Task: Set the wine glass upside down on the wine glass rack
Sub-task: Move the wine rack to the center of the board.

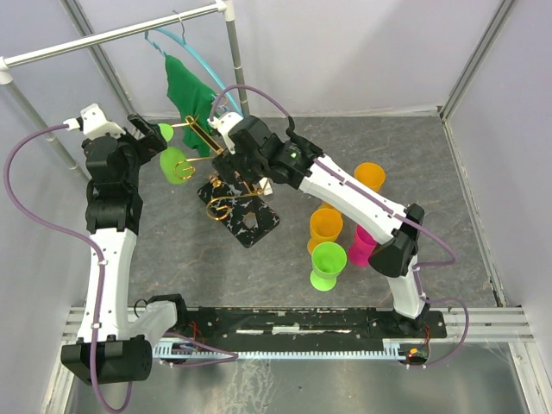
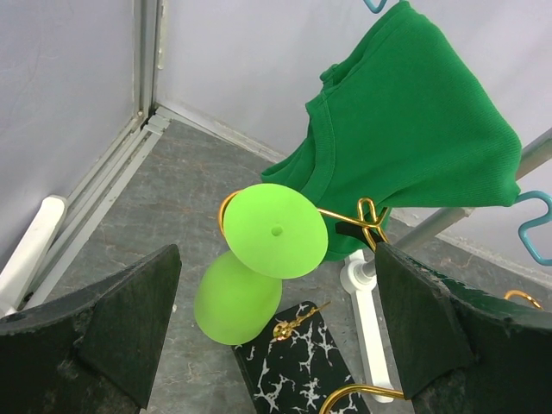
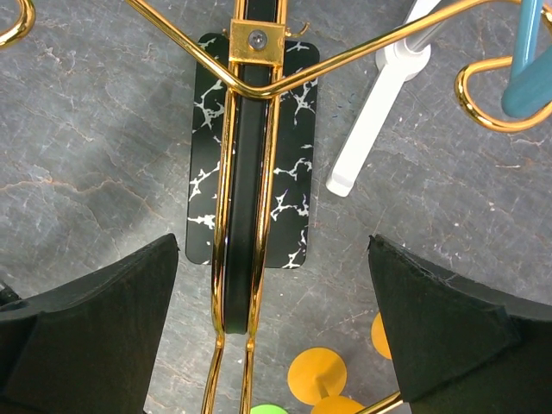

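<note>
The wine glass [image 2: 237, 297] hangs bowl-down on a scroll arm of the wine glass rack [image 2: 297, 366], left gripper [image 2: 278, 259] jaws wide before it, right gripper [image 3: 274, 250] jaws wide over the rack's stem; either one clipping the rack on withdrawal could unhook it.

Black-and-white arms [image 1: 103, 276] (purple cables [image 1: 250, 87])

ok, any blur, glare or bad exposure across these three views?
Top external: even diffuse light, soft shadows only beside the coloured plastic cups, sharp throughout. Left wrist: lime-green plastic wine glass crisp with no glare, dark fingers underexposed. Right wrist: mild glints on the gold metal rack, otherwise sharp.
</note>
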